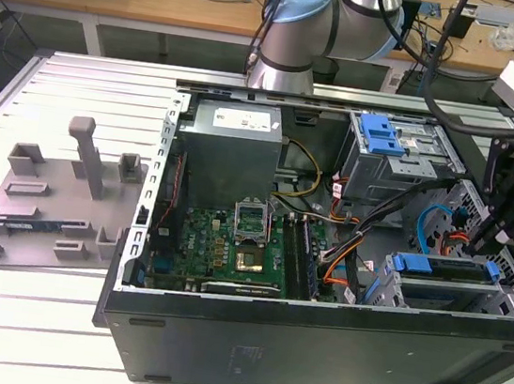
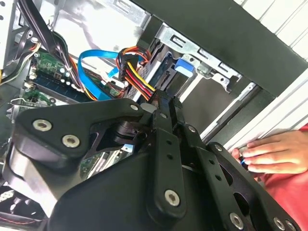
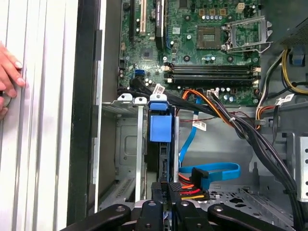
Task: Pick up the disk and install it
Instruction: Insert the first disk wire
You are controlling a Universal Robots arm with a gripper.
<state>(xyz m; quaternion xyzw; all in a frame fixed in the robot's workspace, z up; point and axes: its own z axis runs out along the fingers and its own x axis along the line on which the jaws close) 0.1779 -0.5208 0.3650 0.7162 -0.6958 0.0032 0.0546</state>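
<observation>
The disk (image 1: 444, 270) stands on edge in the lower drive bay of the open computer case (image 1: 313, 341), at the exterior view's right; its blue carrier bracket (image 3: 160, 128) shows along its edge. In the second wrist view the disk (image 2: 184, 65) lies just beyond the fingertips. My gripper (image 1: 481, 242) hangs over the disk's rear end, at the power plug with red, yellow and orange wires (image 3: 190, 193). In both wrist views the gripper (image 3: 168, 190) (image 2: 166, 99) has its fingers close together, shut on the power plug.
A person's hand (image 2: 272, 153) rests on the ribbed table outside the case wall, also as a hand (image 3: 8, 67) in the first wrist view. Blue data cables (image 3: 211, 171) and black cable bundles (image 3: 250, 134) cross near the bay. An upper drive cage (image 1: 397, 154) and motherboard (image 1: 232, 241) sit inside. A grey fixture (image 1: 56, 204) lies at the exterior view's left.
</observation>
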